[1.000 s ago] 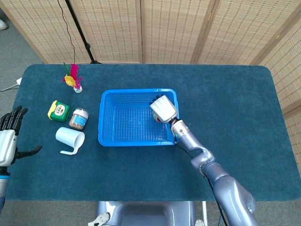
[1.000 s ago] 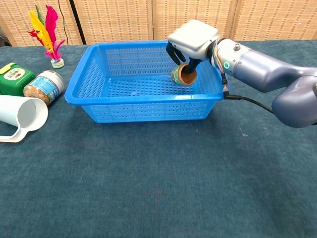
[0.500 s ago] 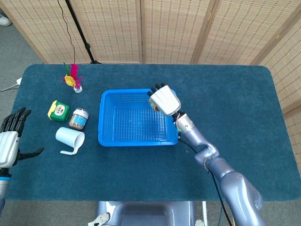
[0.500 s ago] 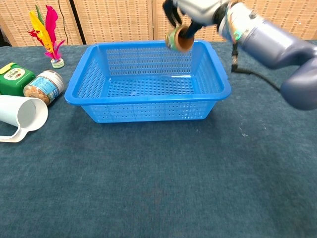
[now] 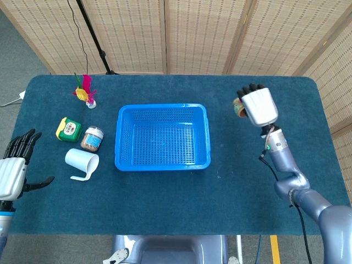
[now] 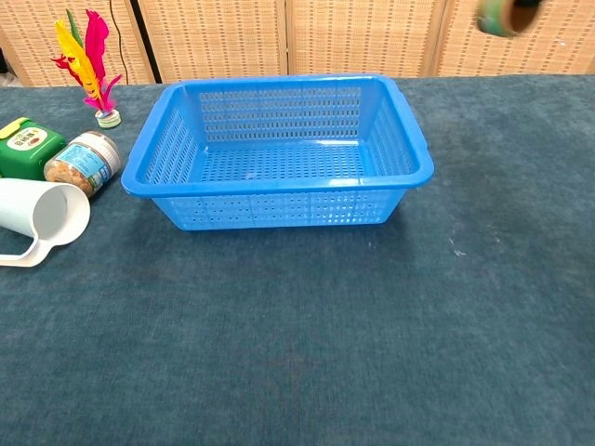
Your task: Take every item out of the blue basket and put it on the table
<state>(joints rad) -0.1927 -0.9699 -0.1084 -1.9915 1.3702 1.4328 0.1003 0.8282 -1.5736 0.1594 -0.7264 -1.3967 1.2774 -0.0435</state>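
Observation:
The blue basket [image 5: 162,136] [image 6: 279,149] stands on the table with nothing visible inside it. To its right, over the table's right part, my right hand [image 5: 258,105] is raised and grips a small round brown-and-green container [image 5: 238,106]. In the chest view only that container [image 6: 504,16] shows, at the top edge. My left hand [image 5: 15,168] hangs at the table's left edge with fingers spread and holds nothing.
Left of the basket lie a white cup [image 5: 81,162] [image 6: 37,218] on its side, a jar [image 5: 92,138] [image 6: 84,162], a green tin [image 5: 68,129] [image 6: 28,146] and a feather shuttlecock [image 5: 85,92] [image 6: 85,60]. Woven screens stand behind the table.
My right hand has lifted the round container out of the basket and carried it to the right, beyond the basket's rim. The left hand has shifted only a little.

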